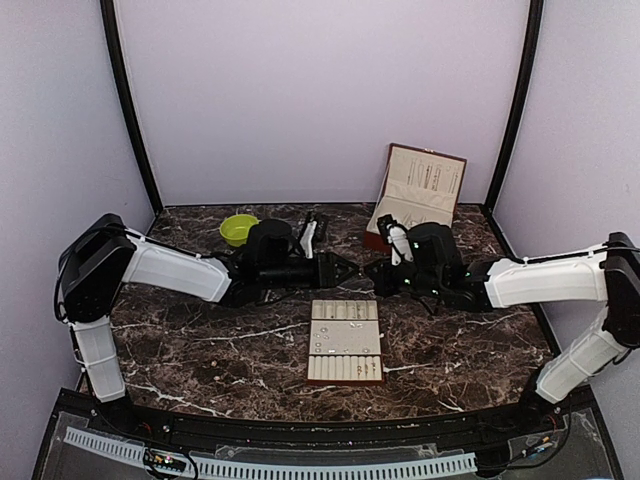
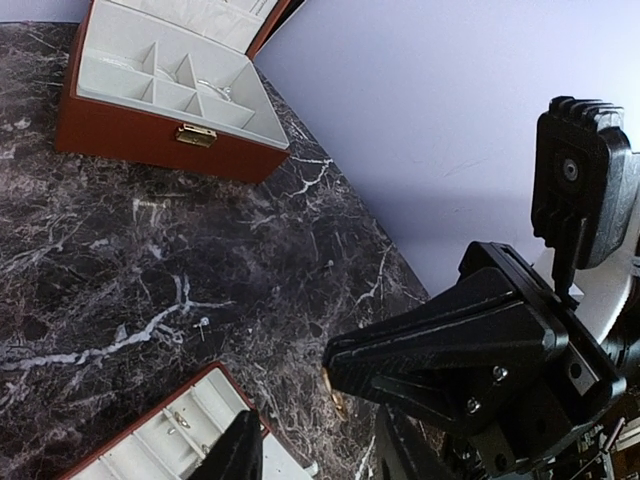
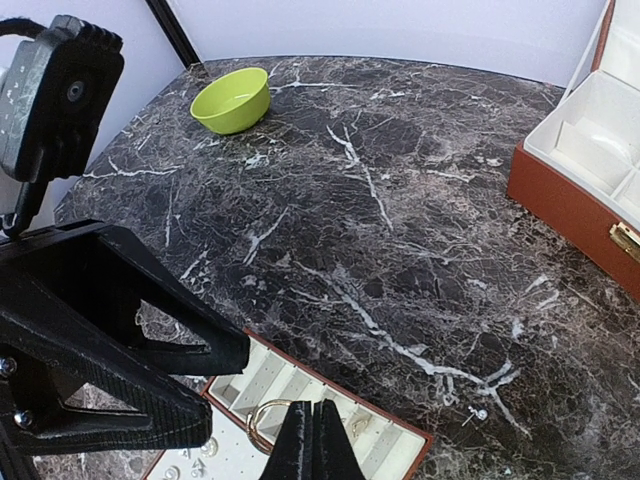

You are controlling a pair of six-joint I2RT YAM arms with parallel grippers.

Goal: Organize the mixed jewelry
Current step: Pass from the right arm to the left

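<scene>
On marble table [image 1: 200, 350]: open box [image 2: 160, 140] back right, tray [image 1: 345, 372] centre holding small pieces [image 1: 323, 345] (too tiny to sort). Above tray: left gripper [image 1: 355, 268] with jaws apart; right gripper [image 3: 312, 435] pinched shut on hoop [image 3: 262, 415]. Lone stud [image 3: 480, 412] loose on marble near tray.

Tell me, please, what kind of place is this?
Probably a robot test booth: plain lilac walls enclose a dark marble-patterned tabletop, with a left arm and a right arm mounted at its edge.
</scene>
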